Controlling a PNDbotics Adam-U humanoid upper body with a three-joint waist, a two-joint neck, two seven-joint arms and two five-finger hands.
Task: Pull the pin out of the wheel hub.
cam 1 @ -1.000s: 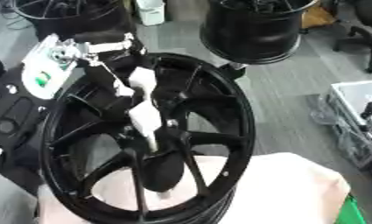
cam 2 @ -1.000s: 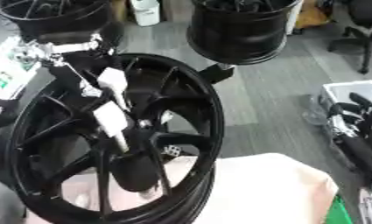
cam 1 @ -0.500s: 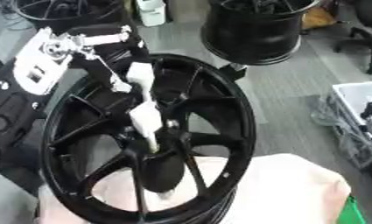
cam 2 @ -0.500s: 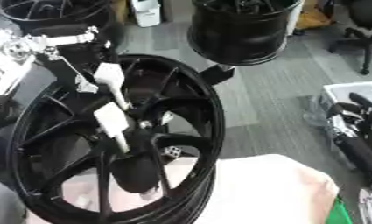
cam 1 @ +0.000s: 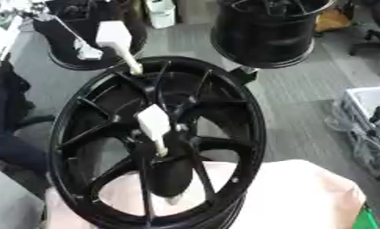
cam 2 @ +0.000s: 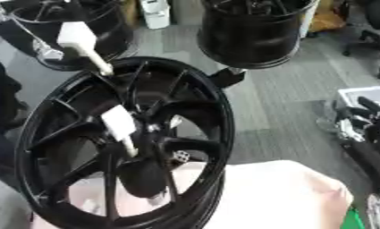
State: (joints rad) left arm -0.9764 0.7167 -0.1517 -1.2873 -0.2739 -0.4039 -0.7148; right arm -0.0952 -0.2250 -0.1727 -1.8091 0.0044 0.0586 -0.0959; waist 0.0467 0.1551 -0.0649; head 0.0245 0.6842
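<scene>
The wheel (cam 1: 158, 143) is standing on edge on a pinkish padded surface (cam 1: 294, 197), leaning a bit, spokes facing the camera. A white-headed pin (cam 1: 154, 125) is sitting right at the hub (cam 1: 171, 134), with its shaft pointing down into the centre. A second white-headed piece (cam 1: 114, 36) is hanging up by the top-left of the rim, shaft just touching the edge, with a thin rod running off toward the corner.

The left robot hand (cam 1: 3, 10) is only showing as a pale blur in that top-left corner, holding up the pin it has pulled. The right robot hand (cam 2: 355, 127) is out of view.

My read is that the pull is finished, since the pin in the left hand is clear of the hub. The next move is calling for carrying the pulled pin away to the left, without tipping the wheel.
</scene>
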